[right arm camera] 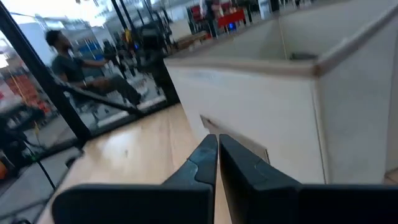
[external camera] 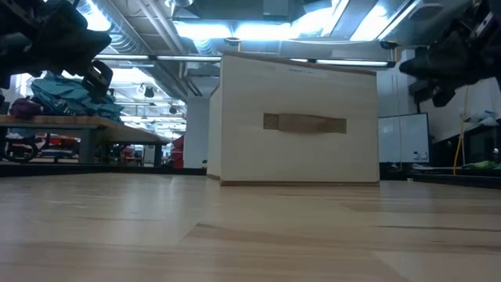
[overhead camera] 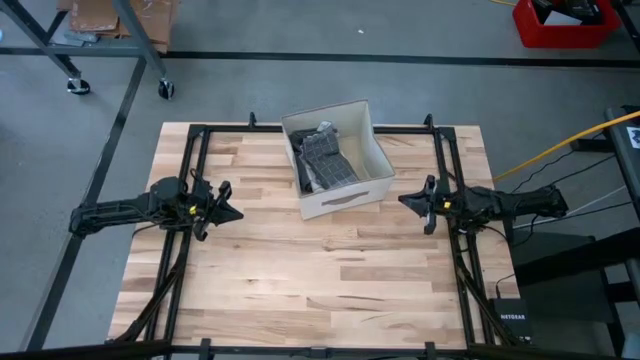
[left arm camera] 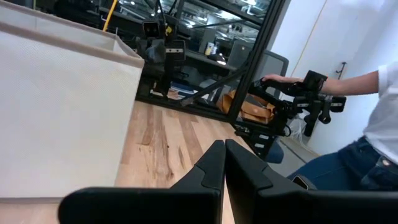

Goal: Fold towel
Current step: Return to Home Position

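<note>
In the low view the closest thing is bare wood of the table. Behind it rises the pale front wall of the organizer with its handle cutout. From that level nothing inside the box can be seen.

Only the high view looks well into it. There the folded towels, dark with a grey-and-white pattern, lie inside the organizer, which stands at the far middle of the table. How many layers are stacked cannot be made out.

The same view places the left pincer over the table's left part, pointing at the box and well apart from it. The right pincer hangs near the box's right front corner.

Their finger gaps are too small to read from above, but the wrist views settle it. The left pincer's dark fingers press together along a thin seam with nothing between them. The right pincer's fingers meet the same way, also empty.

Farther off, the left wrist view shows a person in a white top and jeans, cut off at the frame edge, with a hand on a dark rig. The right wrist view shows a blurred seated person beyond the table. In the low view, dark arm parts are cropped by both top corners.
</note>
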